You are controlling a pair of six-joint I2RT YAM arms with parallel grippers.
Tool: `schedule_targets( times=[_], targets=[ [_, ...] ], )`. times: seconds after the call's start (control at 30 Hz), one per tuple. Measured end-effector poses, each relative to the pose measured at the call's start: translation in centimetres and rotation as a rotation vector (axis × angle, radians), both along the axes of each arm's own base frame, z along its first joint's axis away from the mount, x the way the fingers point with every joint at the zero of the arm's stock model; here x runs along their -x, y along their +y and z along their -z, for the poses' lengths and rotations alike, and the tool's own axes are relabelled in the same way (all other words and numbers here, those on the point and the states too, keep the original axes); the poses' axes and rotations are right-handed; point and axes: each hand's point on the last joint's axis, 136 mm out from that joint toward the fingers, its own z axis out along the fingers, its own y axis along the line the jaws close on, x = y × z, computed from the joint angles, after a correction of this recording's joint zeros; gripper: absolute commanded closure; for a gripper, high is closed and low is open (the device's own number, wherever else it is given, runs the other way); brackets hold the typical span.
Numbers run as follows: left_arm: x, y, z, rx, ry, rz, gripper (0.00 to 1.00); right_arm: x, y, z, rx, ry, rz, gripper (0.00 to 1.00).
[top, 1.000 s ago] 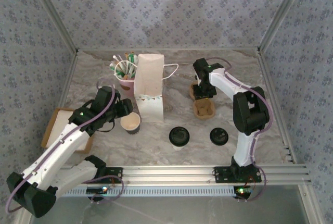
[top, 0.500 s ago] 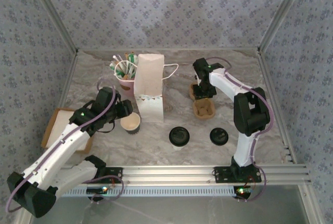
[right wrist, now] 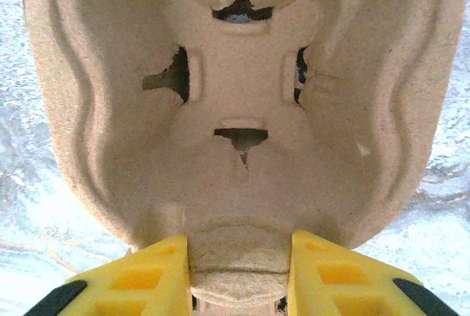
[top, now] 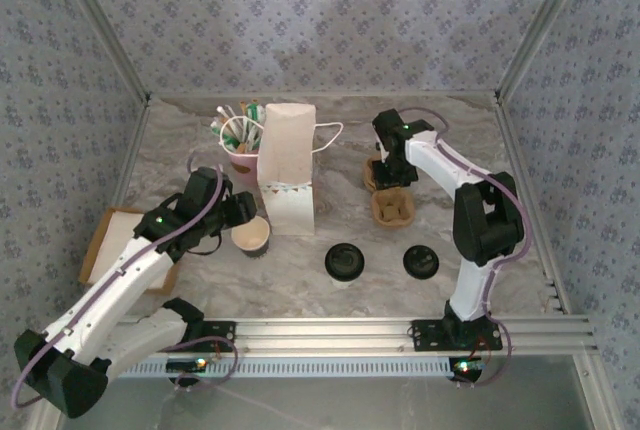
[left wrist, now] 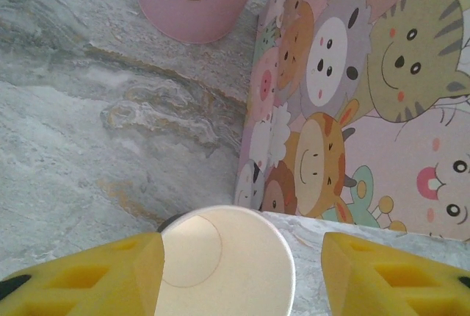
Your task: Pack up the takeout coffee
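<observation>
Right wrist view is showing us the right gripper (right wrist: 239, 257) pinching the middle bridge of the carrier (right wrist: 242, 103). Both yellow fingers are pressing against the pulp bridge, so we are reading it as clamped on the carrier, not merely beside it. Gripping at the middle is leaving the wells free, and we judge that is the reason, since a cup has to drop into one. From above, the carrier is lying on the table (top: 330, 212), right of the bag (top: 287, 170) and apart from it.

Left wrist view is showing the left gripper (left wrist: 242, 257) standing open astride the cup (left wrist: 213, 286). One finger is sitting at the rim and the other is apart from it, so nothing is being held. The cup is standing upright and empty, just beside the foot of the bag, with the pink cup (left wrist: 194, 0) beyond it. We are taking this as lining up a side grasp that will not tip it. Two lids (top: 345, 261) are lying nearer the bases, so capping and bagging are not yet done.
</observation>
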Motion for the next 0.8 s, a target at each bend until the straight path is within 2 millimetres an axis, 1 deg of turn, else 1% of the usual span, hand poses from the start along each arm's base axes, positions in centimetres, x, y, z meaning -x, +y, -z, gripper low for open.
schedule_targets(
  times=[0.17, 0.3, 0.43, 0.63, 0.73, 0.8],
  targets=[
    [0.0, -0.7, 0.3, 0.035, 0.006, 0.016, 0.43, 0.2, -0.1, -2.2, -0.021, -0.05, 0.005, 0.67],
    [-0.1, -1.9, 0.1, 0.072, -0.001, 0.046, 0.43, 0.5, -0.2, -4.0, -0.038, -0.086, 0.012, 0.67],
    [-0.2, -3.5, 0.4, 0.086, 0.01, 0.089, 0.43, 1.0, -0.3, -5.9, -0.057, -0.122, 0.017, 0.67],
    [0.0, -6.2, 1.7, 0.084, 0.043, 0.16, 0.43, 2.1, -0.5, -9.1, -0.101, -0.182, 0.023, 0.67],
    [0.2, -7.8, 2.4, 0.073, 0.062, 0.198, 0.43, 2.7, -0.5, -10.6, -0.121, -0.209, 0.021, 0.67],
    [0.2, -9.0, 2.3, 0.073, 0.065, 0.227, 0.43, 3.0, -0.6, -11.7, -0.133, -0.228, 0.019, 0.67]
  ],
)
